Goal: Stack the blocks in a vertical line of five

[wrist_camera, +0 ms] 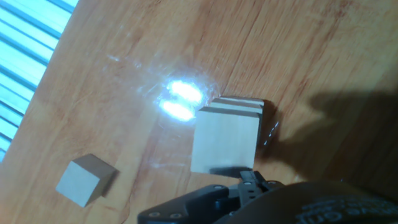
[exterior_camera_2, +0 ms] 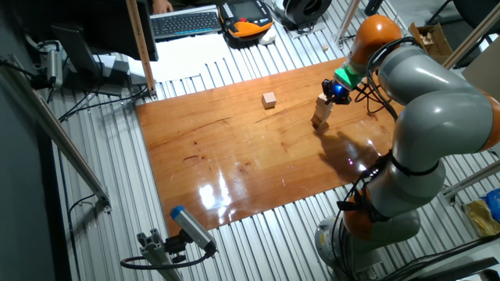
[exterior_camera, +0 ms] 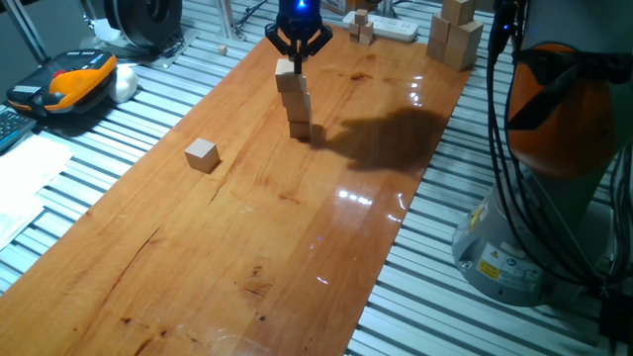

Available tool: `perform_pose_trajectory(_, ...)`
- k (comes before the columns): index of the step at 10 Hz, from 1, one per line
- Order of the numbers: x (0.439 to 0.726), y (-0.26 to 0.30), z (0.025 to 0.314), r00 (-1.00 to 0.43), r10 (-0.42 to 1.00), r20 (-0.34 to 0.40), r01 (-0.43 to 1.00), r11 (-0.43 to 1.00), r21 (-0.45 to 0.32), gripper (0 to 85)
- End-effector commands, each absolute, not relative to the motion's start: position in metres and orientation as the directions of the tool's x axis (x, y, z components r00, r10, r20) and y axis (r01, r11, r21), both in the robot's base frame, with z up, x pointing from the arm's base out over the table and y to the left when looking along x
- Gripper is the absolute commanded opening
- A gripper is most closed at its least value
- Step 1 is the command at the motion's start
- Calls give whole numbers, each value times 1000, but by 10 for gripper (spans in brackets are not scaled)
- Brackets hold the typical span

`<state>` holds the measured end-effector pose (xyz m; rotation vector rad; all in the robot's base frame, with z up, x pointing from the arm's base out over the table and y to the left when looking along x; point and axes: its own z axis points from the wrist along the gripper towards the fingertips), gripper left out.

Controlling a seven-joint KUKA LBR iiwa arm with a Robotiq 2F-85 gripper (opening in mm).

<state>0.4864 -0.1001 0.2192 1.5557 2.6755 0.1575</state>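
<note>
The long orange-brown wooden table fills most of what I see, glossy, with a lamp glare on it and my own dark shadow lying at about three o'clock from the stack. My grey and orange arm bends over the far end of the board.

At roughly two o'clock from the stack in one fixed view, near the table's far corner, stand the larger pale wooden blocks, and between one and two o'clock lies a white power strip with tiny wooden pieces beside it.

My gripper hangs directly above the stack of blocks. The fingers are closed, their tips together at the top cube's upper edge; I cannot tell whether they touch it, but they are not squeezing it, and my jaws stand shut. The stack counts four cubes as far as I can make out, standing on one another, slightly twisted and leaning, not a clean column. In the hand view I look straight down onto its top face, with edges of lower cubes peeking out at twelve o'clock.

The fifth cube, the lone block, sits flat on the table well apart from the stack, at about eight o'clock from it.
</note>
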Motion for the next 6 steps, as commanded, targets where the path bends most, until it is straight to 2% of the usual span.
perform_pose_trajectory(1,487,-99,219,-493,870,9,866,490,103,0)
perform_pose_trajectory(5,490,-81,212,-477,878,-35,877,478,46,0)
perform_pose_trajectory(6,491,-79,210,-473,881,-26,879,474,55,0)
